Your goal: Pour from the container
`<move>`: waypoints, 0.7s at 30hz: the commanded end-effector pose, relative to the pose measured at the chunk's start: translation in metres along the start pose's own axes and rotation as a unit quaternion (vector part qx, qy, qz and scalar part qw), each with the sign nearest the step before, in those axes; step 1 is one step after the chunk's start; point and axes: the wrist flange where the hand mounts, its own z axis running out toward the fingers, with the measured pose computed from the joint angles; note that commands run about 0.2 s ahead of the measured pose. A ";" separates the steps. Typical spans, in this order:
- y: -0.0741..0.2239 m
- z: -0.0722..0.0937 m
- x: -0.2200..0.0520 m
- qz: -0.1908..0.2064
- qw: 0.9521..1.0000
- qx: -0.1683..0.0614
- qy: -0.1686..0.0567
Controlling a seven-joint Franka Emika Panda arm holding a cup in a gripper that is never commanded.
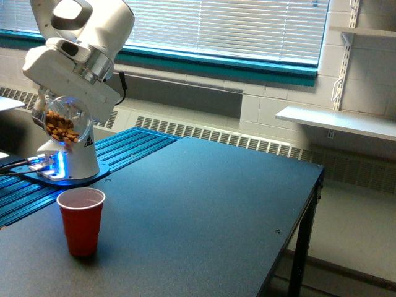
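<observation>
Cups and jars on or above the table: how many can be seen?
2. The red cup stands upright on the table near its front left edge. The clear container with brown pieces is held in the gripper above it.

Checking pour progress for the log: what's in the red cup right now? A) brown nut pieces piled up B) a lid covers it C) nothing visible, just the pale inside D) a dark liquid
C: the red cup shows only its pale inside, while the brown pieces sit in the clear container held tilted in the gripper above it.
</observation>
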 end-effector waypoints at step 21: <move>-0.010 -0.001 -0.006 -0.026 0.999 -0.029 0.017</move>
